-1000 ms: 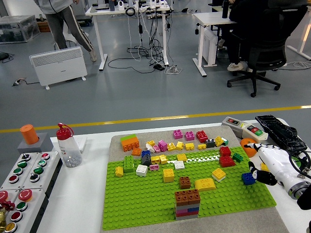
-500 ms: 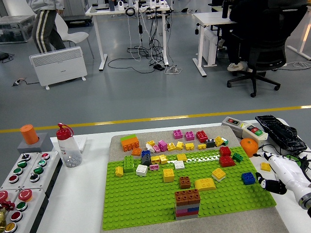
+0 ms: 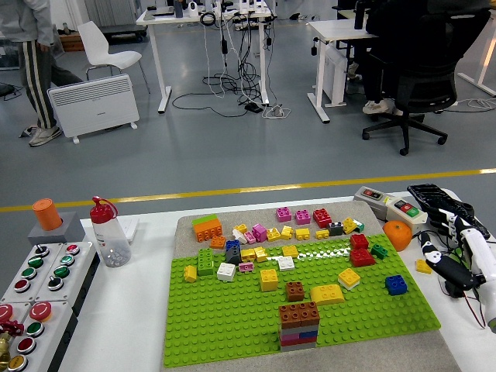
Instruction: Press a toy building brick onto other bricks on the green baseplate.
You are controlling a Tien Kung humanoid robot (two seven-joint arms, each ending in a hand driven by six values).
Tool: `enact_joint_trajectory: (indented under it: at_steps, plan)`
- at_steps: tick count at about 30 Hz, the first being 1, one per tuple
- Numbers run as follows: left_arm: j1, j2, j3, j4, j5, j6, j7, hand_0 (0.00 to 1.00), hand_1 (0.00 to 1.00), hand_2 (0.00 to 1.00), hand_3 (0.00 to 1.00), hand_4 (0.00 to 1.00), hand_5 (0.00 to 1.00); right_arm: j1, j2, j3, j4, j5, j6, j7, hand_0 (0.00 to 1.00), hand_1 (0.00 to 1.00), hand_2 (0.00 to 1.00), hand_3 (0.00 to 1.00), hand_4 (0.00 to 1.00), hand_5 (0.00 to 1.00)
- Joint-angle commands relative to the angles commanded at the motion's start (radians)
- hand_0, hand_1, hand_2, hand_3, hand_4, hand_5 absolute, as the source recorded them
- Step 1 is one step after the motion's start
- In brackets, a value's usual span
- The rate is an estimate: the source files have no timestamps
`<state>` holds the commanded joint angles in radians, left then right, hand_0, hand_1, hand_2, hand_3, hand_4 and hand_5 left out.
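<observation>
Pulled back rightward off the baseplate (image 3: 232, 325) since a second ago, the right hand (image 3: 457, 260) now hangs over the white table (image 3: 124, 325) at the picture's right edge, its fingers (image 3: 446, 267) loosely spread toward the left and empty. Its blue brick (image 3: 396, 284) sits studs-up on the baseplate to the hand's left, well clear of the fingertips and roughly square, so no long axis can be told. Farther left of the hand, beyond the blue brick, stands the brown-topped stack (image 3: 298, 325) near the plate's front edge.
</observation>
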<state>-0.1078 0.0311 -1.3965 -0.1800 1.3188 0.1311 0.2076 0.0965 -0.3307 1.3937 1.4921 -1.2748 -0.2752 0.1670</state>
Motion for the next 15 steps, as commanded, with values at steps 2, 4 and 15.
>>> enact_joint_trajectory:
  at_steps: [2, 4, 15]
  plan:
    - [-0.002, 0.000, 0.001, 0.000, -0.001, 0.000, 0.000, 0.659, 0.684, 0.703, 0.576, 0.293, 0.998, -0.012, 0.009, 0.043, -0.008, 0.077, 0.036, -0.009, 0.820, 0.803, 0.801, 0.770, 0.509, 0.400]
    - [-0.004, 0.000, 0.003, 0.000, -0.002, 0.000, -0.001, 0.659, 0.684, 0.703, 0.576, 0.293, 0.998, -0.025, 0.020, 0.088, -0.015, 0.160, 0.072, -0.020, 0.820, 0.803, 0.801, 0.770, 0.509, 0.400]
    - [-0.012, -0.001, 0.010, 0.000, -0.004, -0.001, -0.003, 0.659, 0.685, 0.704, 0.576, 0.293, 0.998, -0.057, 0.057, 0.183, -0.016, 0.576, 0.137, -0.056, 0.815, 0.785, 0.787, 0.742, 0.519, 0.418]
